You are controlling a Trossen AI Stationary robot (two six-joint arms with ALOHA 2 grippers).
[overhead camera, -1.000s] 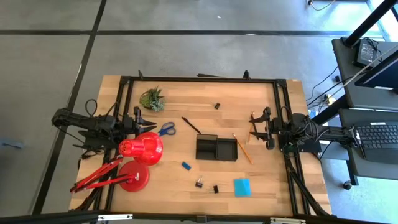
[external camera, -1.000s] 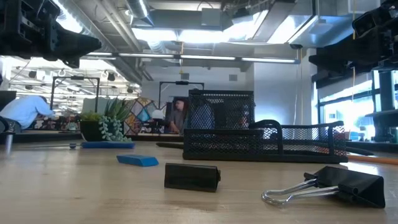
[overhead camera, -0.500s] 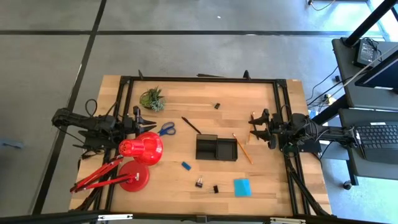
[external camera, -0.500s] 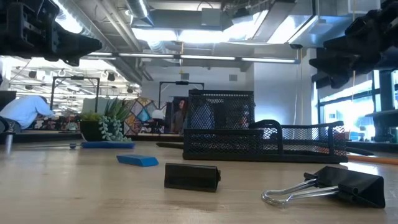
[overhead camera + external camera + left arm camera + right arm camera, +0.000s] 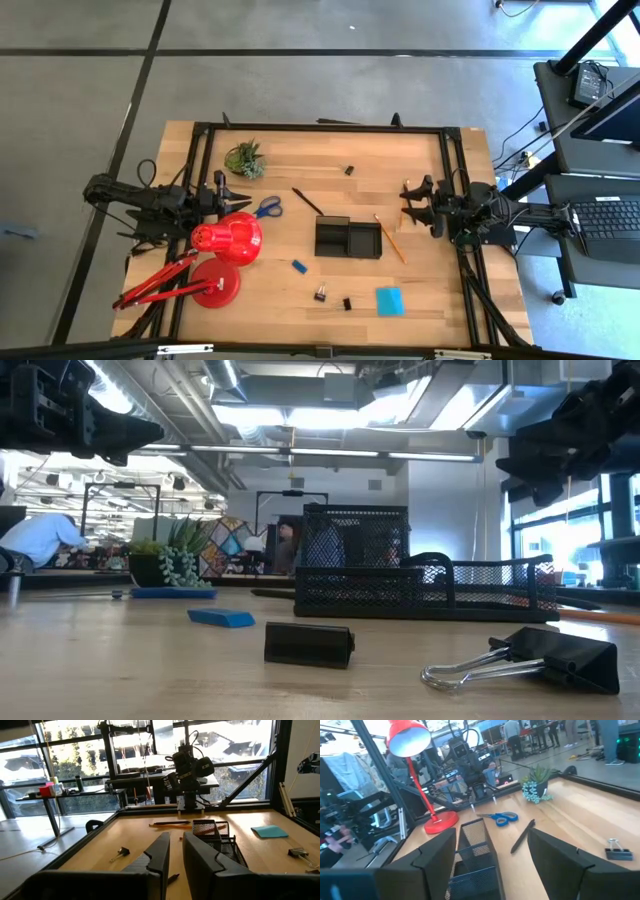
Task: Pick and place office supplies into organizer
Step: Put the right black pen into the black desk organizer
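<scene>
The black mesh organizer (image 5: 347, 238) stands mid-table. Around it lie the blue-handled scissors (image 5: 267, 208), black pen (image 5: 307, 201), pencil (image 5: 390, 238), blue eraser (image 5: 299, 266), cyan note pad (image 5: 389, 301) and black binder clips (image 5: 321, 293) (image 5: 346, 303) (image 5: 349, 170). My left gripper (image 5: 237, 190) hovers level at the table's left side, near the scissors. Its fingers (image 5: 161, 854) stand narrowly apart with nothing between them. My right gripper (image 5: 408, 205) hovers level at the right side, just beyond the pencil, wide open (image 5: 492, 855) and empty.
A red desk lamp (image 5: 222, 250) stands at the near left, its shade close beside my left gripper. A small green potted plant (image 5: 245, 158) sits at the far left. A black frame rail (image 5: 320, 127) runs along the table's far side. Bare wood lies between the supplies.
My right gripper has rolled about the line it points along while staying in place above the table. Its fingers stay wide apart. Nothing on the table has moved.
</scene>
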